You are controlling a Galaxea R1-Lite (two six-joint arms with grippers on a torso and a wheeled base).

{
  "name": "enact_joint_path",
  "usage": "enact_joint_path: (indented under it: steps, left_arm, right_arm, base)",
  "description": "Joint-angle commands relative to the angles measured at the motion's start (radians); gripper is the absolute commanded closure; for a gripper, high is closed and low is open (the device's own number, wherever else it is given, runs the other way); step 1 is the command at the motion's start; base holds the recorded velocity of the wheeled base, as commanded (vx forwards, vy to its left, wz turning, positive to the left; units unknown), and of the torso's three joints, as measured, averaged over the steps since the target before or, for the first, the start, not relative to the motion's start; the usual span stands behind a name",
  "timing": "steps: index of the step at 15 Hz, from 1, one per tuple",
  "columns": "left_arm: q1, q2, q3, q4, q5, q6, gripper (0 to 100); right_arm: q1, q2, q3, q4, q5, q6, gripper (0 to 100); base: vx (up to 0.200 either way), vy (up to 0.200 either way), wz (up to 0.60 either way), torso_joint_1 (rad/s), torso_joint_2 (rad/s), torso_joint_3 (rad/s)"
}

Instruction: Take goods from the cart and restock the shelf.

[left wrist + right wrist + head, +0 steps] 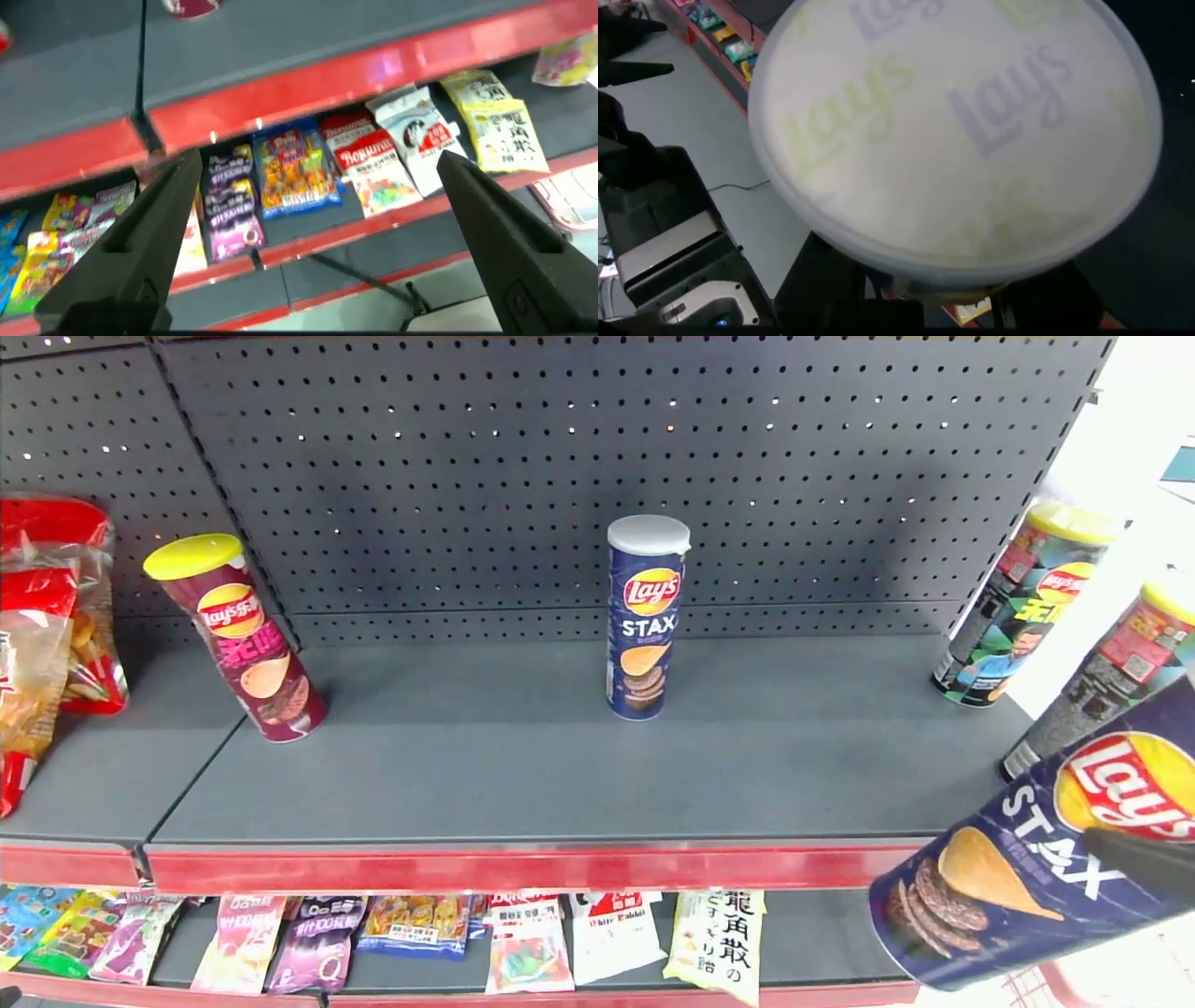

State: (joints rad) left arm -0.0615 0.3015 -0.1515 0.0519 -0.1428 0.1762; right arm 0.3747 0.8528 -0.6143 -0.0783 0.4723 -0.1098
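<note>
One wide grey metal shelf deck [485,775] with a red front lip [523,868] and a perforated grey back panel [560,448] spans the head view. Next in size is the navy cardboard crisp tube [1018,877], held at 4 o'clock of that view, off the deck's right front corner and out in front of the lip; the right gripper [1148,873] is closed round it near the lid end, one dark finger [1130,849] across the label; the right wrist view looks onto its translucent white plastic lid [962,131]. The tube is tilted, long axis 8 to 2 o'clock, base toward 8, lid toward 2.

Judged: the bare deck between the standing navy tube with grey lid [644,616] at 12 o'clock and the teal-and-black tubes with yellow lids [1018,607] at 2 o'clock lies toward 10 o'clock from the held tube; the right arm is nearer; the tube needs righting, base down, before it goes there.

A maroon tube with yellow lid [243,635] stands at 10 o'clock; red snack bags [47,616] sit at 9 o'clock; small coloured sweet packets [420,943] lie in a row on the lower shelf [812,933] at 6 o'clock. The left gripper [318,159] hangs low before that lower shelf, fingers spread wide, nothing between them.
</note>
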Motion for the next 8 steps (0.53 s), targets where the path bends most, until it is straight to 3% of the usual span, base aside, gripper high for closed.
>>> enact_joint_path:
  steps: [1,4,6,8]
  left_arm:
    - [0.000,0.004,-0.005,-0.001,0.000,0.002,0]
    - [-0.001,0.005,-0.008,0.000,-0.003,0.029,0]
    - [-0.026,0.030,-0.020,-0.001,-0.058,0.060,0]
    - [-0.032,0.133,-0.099,-0.001,-0.098,0.051,0]
  right_arm:
    - [0.010,0.005,-0.004,-0.001,0.000,-0.001,100]
    - [0.010,0.003,-0.004,-0.001,0.000,0.012,100]
    - [0.013,-0.001,-0.002,-0.001,0.003,0.013,100]
    - [0.013,-0.004,-0.004,-0.001,0.022,0.013,100]
  base:
    - [0.200,0.000,0.00,0.017,0.01,-0.007]
    - [0.000,0.000,0.00,0.000,0.00,0.000]
    - [0.000,0.000,0.00,0.000,0.00,0.000]
    - [0.000,0.000,0.00,0.000,0.00,0.000]
